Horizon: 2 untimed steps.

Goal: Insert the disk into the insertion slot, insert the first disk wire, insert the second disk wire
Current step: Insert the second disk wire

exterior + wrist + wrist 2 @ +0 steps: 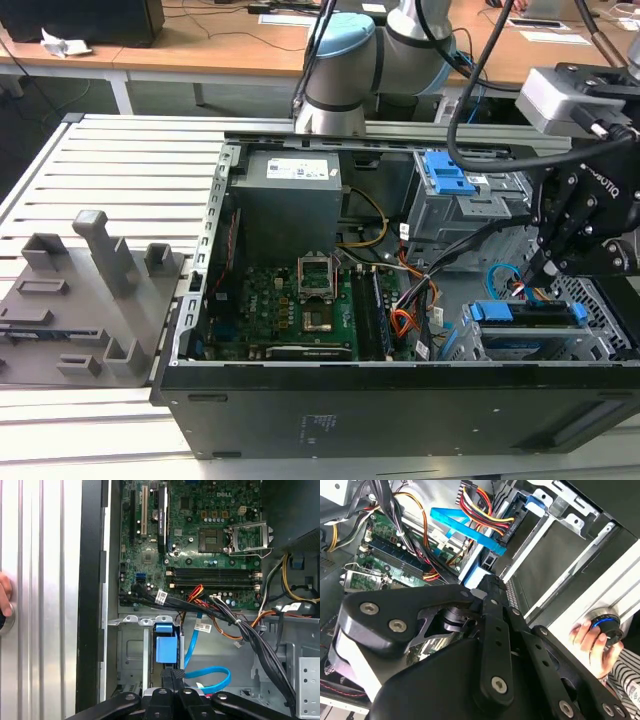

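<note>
One gripper (545, 262) hangs over your disk (528, 312), which sits in the insertion slot (600, 345) at the exterior view's right. Its fingers look closed together; they pinch nothing. The light blue cable (210, 676) loops nearby.

Cables crowd the case floor beside the insertion slot (530, 345) — the second disk wire (210, 676) loops just beside the gripper (528, 280), and black bundles (260, 645) cross toward the motherboard (285, 300), itself largely unobstructed from above.
</note>
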Available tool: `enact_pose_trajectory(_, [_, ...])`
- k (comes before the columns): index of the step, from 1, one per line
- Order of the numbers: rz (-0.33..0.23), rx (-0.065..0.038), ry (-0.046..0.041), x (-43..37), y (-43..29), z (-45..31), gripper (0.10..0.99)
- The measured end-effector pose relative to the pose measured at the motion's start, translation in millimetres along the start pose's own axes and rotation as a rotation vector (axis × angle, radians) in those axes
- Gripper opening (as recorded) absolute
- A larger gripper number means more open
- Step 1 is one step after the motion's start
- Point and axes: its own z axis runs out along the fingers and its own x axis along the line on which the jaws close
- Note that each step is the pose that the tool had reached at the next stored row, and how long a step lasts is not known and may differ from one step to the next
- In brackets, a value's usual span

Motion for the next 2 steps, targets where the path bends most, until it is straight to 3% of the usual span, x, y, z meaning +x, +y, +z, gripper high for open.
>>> enact_pose_trajectory(2, [0.0,0.0,0.0,0.0,0.0,0.0,0.106])
